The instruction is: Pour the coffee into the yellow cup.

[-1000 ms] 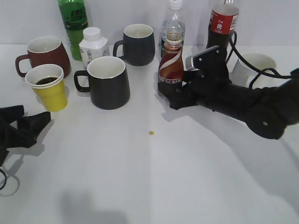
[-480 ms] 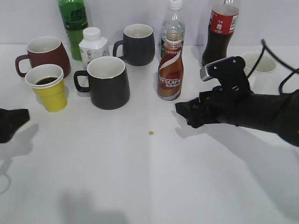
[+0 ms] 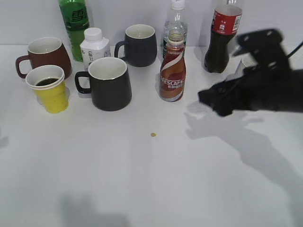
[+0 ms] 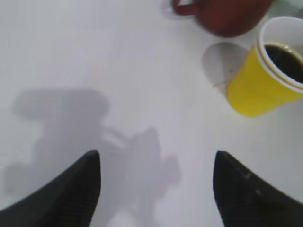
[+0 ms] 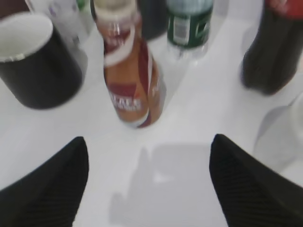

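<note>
Coffee (image 3: pixel 47 82) already fills the thin, crushable yellow paper cup (image 3: pixel 50 91) near the surface's (image 3: pixel 151 179) left edge, best taken gently mid-wall; both tools (image 4: pixel 156 189) (image 5: pixel 147 182) hang released, empty.

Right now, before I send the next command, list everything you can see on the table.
Nescafe coffee bottle: 1, brown, uncapped, upright, centre back.
Yellow cup: 1, holds dark liquid, left.
Dark red mug: 1, behind the yellow cup.
Black mugs: 2, one centre-left, one behind it.
Green bottle: 1, back left.
White bottle: 1, beside the green one.
Clear water bottle: 1, behind the Nescafe.
Cola bottle: 1, back right.
Small yellow speck: 1, table centre.
Left claw: open, empty, near the yellow cup.
Right claw: open, empty, facing the Nescafe.
</note>
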Available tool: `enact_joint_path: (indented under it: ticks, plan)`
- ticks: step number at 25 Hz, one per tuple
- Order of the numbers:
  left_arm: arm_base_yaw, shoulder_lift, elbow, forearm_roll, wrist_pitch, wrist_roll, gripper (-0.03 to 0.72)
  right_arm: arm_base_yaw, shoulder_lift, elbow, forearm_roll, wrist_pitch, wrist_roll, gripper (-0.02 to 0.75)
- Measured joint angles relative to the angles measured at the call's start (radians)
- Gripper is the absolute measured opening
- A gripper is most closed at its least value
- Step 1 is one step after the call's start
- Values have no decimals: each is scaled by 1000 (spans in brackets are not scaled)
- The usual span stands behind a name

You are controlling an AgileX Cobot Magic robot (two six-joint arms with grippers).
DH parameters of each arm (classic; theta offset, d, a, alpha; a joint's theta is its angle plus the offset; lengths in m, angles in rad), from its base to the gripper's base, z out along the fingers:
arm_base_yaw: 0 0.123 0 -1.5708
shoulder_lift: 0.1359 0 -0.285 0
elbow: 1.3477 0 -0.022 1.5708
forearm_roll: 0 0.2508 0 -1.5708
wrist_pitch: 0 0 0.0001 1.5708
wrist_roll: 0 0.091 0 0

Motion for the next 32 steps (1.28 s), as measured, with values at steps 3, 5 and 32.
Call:
enact_joint_path:
  ticks: [3, 5, 32]
  plan:
    - [-56, -57, -109, -18, 289, 8, 564, 0, -88, 0, -78, 27, 122, 594]
    - [-99, -95, -165, -25, 483, 64, 564, 0, -140, 0, -137, 33, 183, 594]
    - [-185, -769, -92, -318, 844, 687, 563, 1, -935, 15, 1030, 1331, -962, 593]
